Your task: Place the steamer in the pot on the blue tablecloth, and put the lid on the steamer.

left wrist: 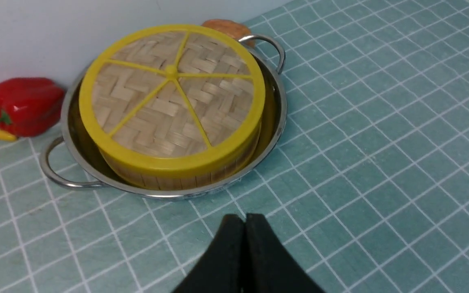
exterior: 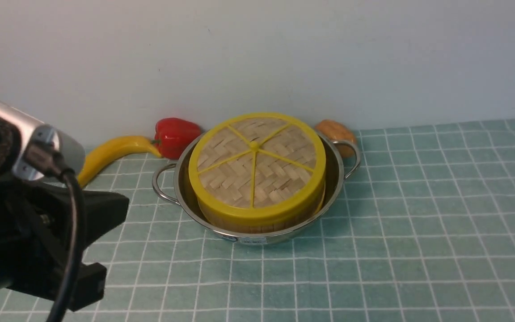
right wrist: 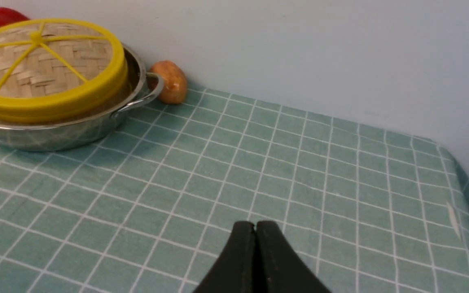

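The steel pot (exterior: 186,197) stands on the blue tablecloth (exterior: 418,223) near the back wall. The steamer (exterior: 257,223) sits inside it; only its slatted side wall shows, its contents are hidden. The woven lid (exterior: 255,164) with yellow rim and spokes lies flat on top of the steamer. The lid (left wrist: 172,97), steamer wall (left wrist: 185,179) and pot (left wrist: 71,134) also show in the left wrist view. My left gripper (left wrist: 245,217) is shut and empty, on the near side of the pot. My right gripper (right wrist: 255,225) is shut and empty, over bare cloth to the pot's right (right wrist: 55,134).
A red toy pepper (exterior: 175,136) and a yellow banana (exterior: 110,154) lie against the wall left of the pot. A brown bread roll (exterior: 335,134) lies behind the pot's right handle. The left arm's body (exterior: 20,214) fills the lower left of the front view. The cloth's right edge (right wrist: 462,179) drops off.
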Tool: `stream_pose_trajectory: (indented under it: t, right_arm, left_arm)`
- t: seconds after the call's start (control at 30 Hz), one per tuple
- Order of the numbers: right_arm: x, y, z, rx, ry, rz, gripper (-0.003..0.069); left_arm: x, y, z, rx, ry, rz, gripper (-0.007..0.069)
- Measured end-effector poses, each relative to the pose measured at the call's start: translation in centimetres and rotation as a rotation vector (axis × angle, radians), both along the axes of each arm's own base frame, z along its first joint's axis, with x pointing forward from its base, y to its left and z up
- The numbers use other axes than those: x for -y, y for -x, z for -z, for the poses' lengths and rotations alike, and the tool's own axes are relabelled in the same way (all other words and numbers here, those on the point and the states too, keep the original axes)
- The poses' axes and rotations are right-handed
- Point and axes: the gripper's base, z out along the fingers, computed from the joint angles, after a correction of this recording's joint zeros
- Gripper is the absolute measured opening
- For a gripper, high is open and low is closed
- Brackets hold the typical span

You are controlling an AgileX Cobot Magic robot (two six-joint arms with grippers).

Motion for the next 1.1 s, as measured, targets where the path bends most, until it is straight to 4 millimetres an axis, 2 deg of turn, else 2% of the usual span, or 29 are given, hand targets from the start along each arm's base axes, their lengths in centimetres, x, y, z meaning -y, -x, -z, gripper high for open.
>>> stream_pose_trajectory:
  t: [0.2, 0.27, 0.37, 0.5, 0.6, 0.73, 0.77, 0.83, 0.93, 1.1]
  right_arm:
    - [-0.7, 0.2, 0.1, -0.031, -0.069, -0.055, 0.0009]
    - [-0.9, 0.3, 0.2, -0.043, -0.096, -0.077, 0.0012]
    - [-1.3, 0.4, 0.2, -0.059, -0.132, -0.106, 0.0016]
    - [-1.6, 0.5, 0.2, -0.075, -0.169, -0.135, 0.0025]
    - [-1.9, 0.7, 0.2, -0.089, -0.199, -0.158, 0.0031]
    - [-2.2, 0.8, 0.2, -0.102, -0.228, -0.182, 0.0042]
    - [-2.2, 0.8, 0.2, -0.102, -0.229, -0.182, 0.0043]
    - [-2.3, 0.8, 0.2, -0.108, -0.242, -0.193, 0.0049]
    - [-2.5, 0.9, 0.2, -0.116, -0.260, -0.207, 0.0058]
    - [-2.6, 1.0, 0.2, -0.120, -0.268, -0.213, 0.0068]
  left_arm:
    - [0.4, -0.8, 0.3, -0.003, -0.006, 0.000, -0.0011]
    - [0.2, -1.1, 0.4, 0.040, -0.074, 0.015, -0.0008]
    - [-1.0, -1.3, 0.6, 0.110, -0.153, -0.018, -0.0008]
    - [-4.3, -0.3, 1.5, 0.226, -0.166, -0.203, 0.0005]
    - [-6.2, 2.0, 3.3, 0.327, -0.159, -0.341, 0.0012]
    - [-7.3, 5.0, 7.3, 0.406, -0.159, -0.444, 0.0019]
    - [-7.4, 5.1, 7.5, 0.407, -0.160, -0.452, 0.0020]
    - [-7.6, 6.6, 10.5, 0.423, -0.163, -0.487, 0.0022]
    - [-7.7, 7.6, 13.9, 0.438, -0.167, -0.499, 0.0023]
    - [-7.7, 7.3, 17.2, 0.394, -0.197, -0.492, 0.0033]
